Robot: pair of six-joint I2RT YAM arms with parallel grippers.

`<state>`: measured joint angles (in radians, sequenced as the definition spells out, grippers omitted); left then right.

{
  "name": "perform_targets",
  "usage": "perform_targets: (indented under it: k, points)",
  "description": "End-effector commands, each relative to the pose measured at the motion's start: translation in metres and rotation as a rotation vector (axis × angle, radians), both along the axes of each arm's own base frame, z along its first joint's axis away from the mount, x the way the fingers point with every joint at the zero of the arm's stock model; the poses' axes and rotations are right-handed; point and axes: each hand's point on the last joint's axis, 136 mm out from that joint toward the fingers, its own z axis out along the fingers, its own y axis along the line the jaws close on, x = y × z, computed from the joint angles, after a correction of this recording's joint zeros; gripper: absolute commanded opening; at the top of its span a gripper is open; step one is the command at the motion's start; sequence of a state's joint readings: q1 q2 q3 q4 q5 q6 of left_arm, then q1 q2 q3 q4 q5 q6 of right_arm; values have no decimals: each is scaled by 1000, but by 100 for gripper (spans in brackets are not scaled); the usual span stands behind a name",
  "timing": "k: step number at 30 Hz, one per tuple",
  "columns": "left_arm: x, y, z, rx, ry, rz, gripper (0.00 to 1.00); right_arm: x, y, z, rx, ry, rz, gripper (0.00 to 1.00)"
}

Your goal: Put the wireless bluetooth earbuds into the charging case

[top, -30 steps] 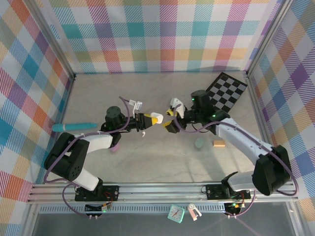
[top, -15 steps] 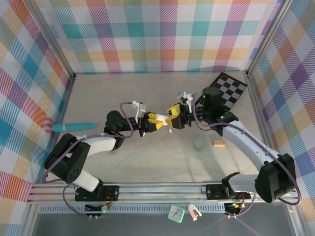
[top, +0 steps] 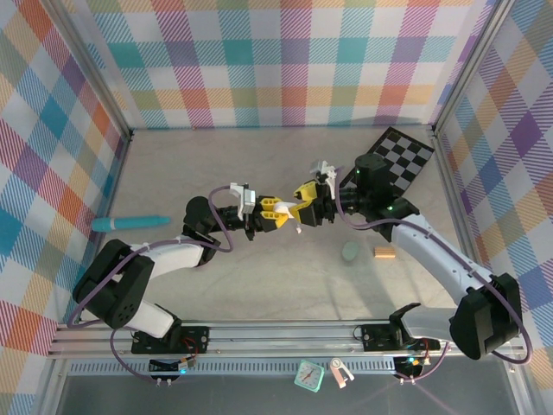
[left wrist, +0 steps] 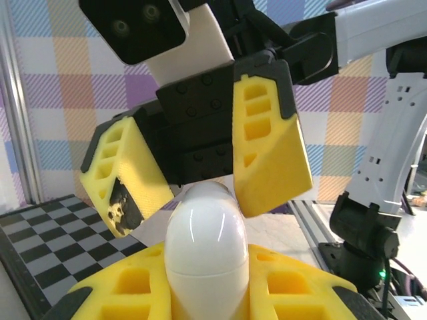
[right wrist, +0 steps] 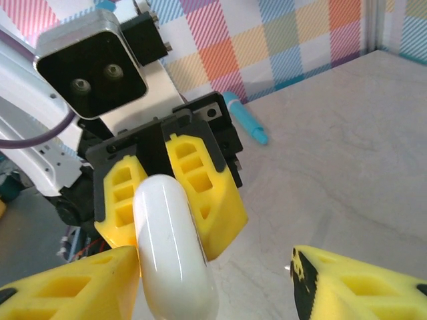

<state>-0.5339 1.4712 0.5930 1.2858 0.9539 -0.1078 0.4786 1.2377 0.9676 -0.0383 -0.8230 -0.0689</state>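
Note:
The charging case (left wrist: 205,247) is a glossy white pebble with its lid closed, held up over the table's middle (top: 290,211). My left gripper (left wrist: 207,283) is shut on its lower half, a yellow finger on each side. My right gripper (right wrist: 217,287) faces it head-on and stands open, straddling the case's free end (right wrist: 170,247). Its left finger (right wrist: 73,287) is against the case, while its right finger (right wrist: 360,287) stands well apart. From above, the left gripper (top: 273,211) and right gripper (top: 304,207) meet tip to tip. A white earbud lies on the table just below the grippers.
A teal pen (top: 130,223) lies at the left, also visible behind the left gripper (right wrist: 243,117). A mint green case (top: 349,252) and a tan block (top: 384,252) sit right of centre. A checkerboard mat (top: 397,160) covers the back right corner.
Both grippers have turned to face each other and closed the gap. The case's free end now sits between the right gripper's fingers. Little moved in the last half second.

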Motion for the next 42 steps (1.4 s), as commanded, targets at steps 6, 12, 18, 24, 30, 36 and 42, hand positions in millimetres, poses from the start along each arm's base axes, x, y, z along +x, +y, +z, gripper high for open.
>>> perform_targets:
  k: [6,12,18,24,30,36,42]
  points:
    - [-12,3,16,-39,-124,11,17,15,-12,7,-27,-140,-153,63]
    - [-16,3,7,-20,-137,3,17,23,-16,27,18,-141,-224,62]
    - [-16,5,3,-16,-151,20,17,23,-15,36,44,-126,-224,63]
    - [-11,6,-8,-2,-166,66,17,5,-13,42,84,-95,-161,68]
    - [-1,19,-18,14,-181,149,17,24,-36,41,143,14,-365,72]
    - [-3,38,-16,8,-196,211,17,70,-80,-21,87,386,-696,70]
    - [-12,43,-12,-5,-202,211,17,74,-72,-102,-162,642,-685,67]
